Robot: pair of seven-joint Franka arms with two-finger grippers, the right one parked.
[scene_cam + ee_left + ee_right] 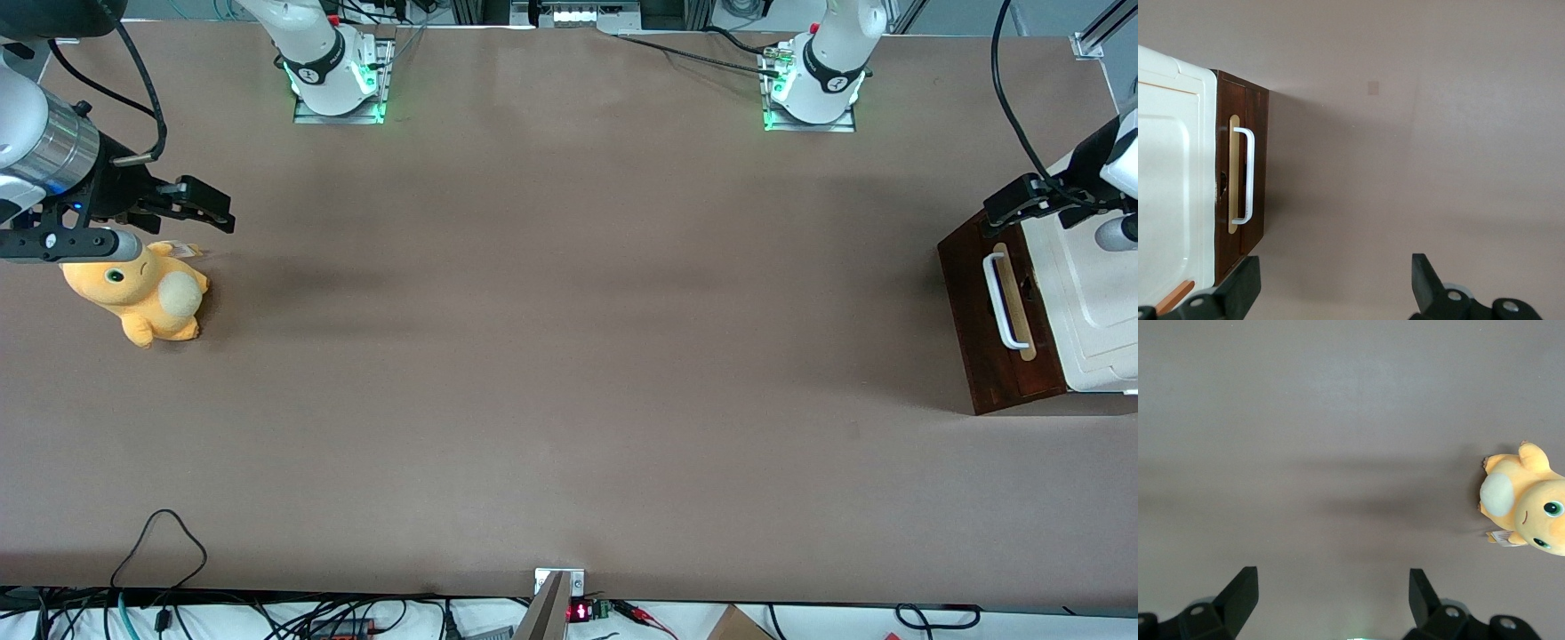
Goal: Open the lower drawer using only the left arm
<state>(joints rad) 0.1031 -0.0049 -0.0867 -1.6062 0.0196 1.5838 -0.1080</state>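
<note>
Overhead, the gripper (1000, 212) hovers above the shut drawer (996, 329); only the wrist view shows its fingers (1245, 283) spread.

Dark glossy wood on the lower drawer (1243, 173) front, smooth white plastic-looking bar handle (1245, 175) on a pale matt wood strip, beside one finger. Matt black gripper (1335, 287), parted fingers above smooth matt brown table (1418, 167). Smooth cream-white cabinet top (1168, 180).

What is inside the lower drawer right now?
Nothing inside shows: the lower drawer is shut, so its dark front and white handle cover the inside. The open claw hovers above the table in front of the drawer.
</note>
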